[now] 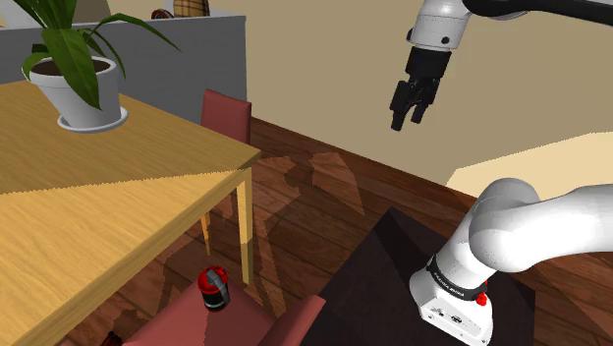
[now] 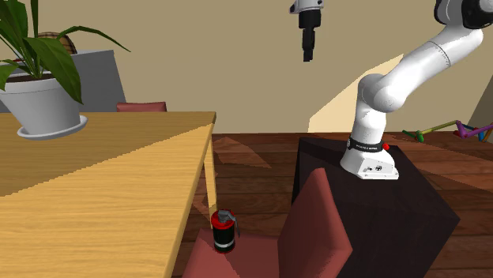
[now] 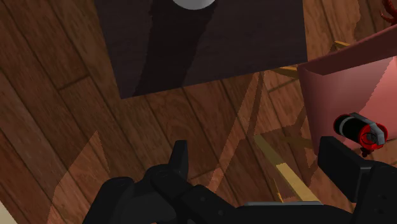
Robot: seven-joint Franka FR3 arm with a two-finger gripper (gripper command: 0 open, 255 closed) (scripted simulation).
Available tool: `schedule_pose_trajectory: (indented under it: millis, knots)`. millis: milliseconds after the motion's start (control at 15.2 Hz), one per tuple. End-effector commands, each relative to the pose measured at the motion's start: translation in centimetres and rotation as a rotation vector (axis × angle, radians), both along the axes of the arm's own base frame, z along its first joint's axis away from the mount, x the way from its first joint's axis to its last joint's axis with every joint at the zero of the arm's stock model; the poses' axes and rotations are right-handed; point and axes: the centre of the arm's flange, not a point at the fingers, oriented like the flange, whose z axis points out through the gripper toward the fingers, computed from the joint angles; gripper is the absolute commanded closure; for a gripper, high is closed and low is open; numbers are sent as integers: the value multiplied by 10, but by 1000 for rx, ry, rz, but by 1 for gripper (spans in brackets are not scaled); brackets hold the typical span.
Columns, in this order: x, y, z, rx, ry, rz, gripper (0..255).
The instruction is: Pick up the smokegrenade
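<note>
No text, brand or number can be read. Small white lettering is noted on the black band (image 1: pixel 455 286) around the foot of the arm (image 1: pixel 521 231), just above the stand (image 1: pixel 385 263); it is too small to be made out.

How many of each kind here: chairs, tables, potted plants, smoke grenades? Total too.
Red chairs: 2, the far chair and the near chair
Wooden table: 1
Potted plant: 1
Smoke grenade: 1, on the near chair's seat
Total: 5
</note>
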Motion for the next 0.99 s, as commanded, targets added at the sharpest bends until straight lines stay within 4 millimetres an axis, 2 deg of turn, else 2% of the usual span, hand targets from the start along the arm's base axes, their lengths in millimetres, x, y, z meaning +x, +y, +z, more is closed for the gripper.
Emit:
schedule_pose_trajectory:
  millis: [0, 924]
  knots:
    - [0, 0, 0, 0, 0, 0, 0]
    - [48, 132, -121, -25, -56, 74, 0]
